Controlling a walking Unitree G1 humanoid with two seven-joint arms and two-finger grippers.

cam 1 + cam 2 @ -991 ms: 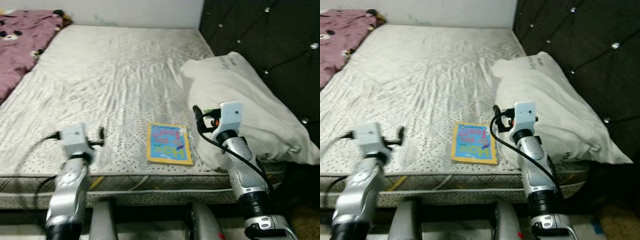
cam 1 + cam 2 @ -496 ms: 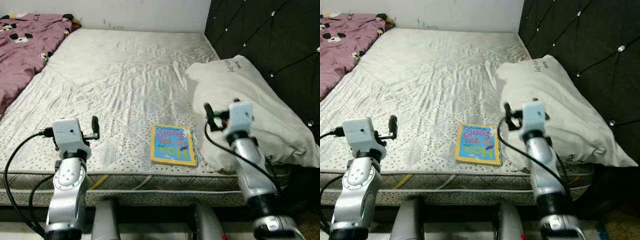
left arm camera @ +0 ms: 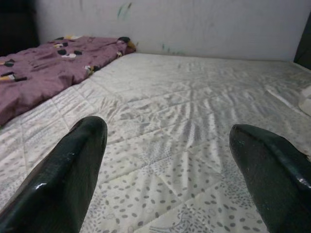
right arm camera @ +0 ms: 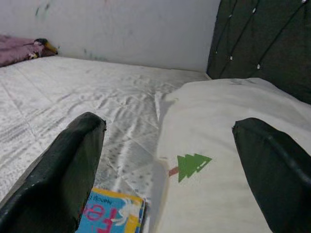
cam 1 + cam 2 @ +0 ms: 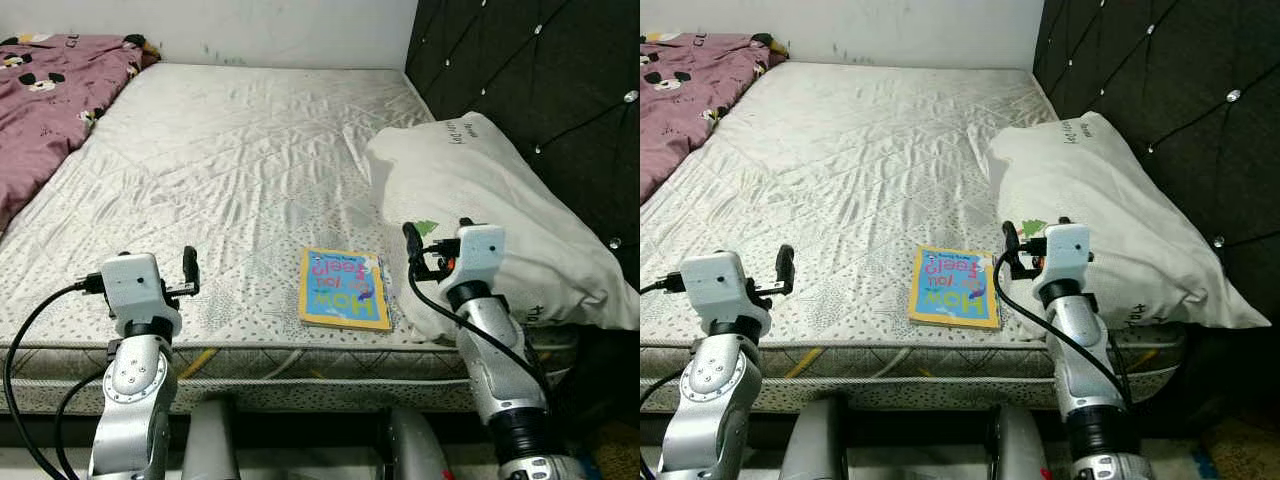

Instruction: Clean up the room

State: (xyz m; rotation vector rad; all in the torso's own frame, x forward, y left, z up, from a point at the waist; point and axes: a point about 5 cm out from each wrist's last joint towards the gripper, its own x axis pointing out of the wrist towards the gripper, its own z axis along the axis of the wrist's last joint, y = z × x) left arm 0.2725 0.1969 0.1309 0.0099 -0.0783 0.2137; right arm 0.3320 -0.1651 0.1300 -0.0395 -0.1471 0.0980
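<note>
Book point(image 5: 345, 289) flat near bed point(image 5: 230, 150) edge, beside pillow point(image 5: 480, 210). Right hand point(image 4: 165, 160) wide, empty, high over the pillow; left hand point(image 3: 165, 160) wide, idle. Best lowered squarely, pinching the near edge.

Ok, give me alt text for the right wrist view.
The open right gripper hovers over a white pillow printed with a small green tree, beside a colourful children's book on a quilted mattress.
</note>
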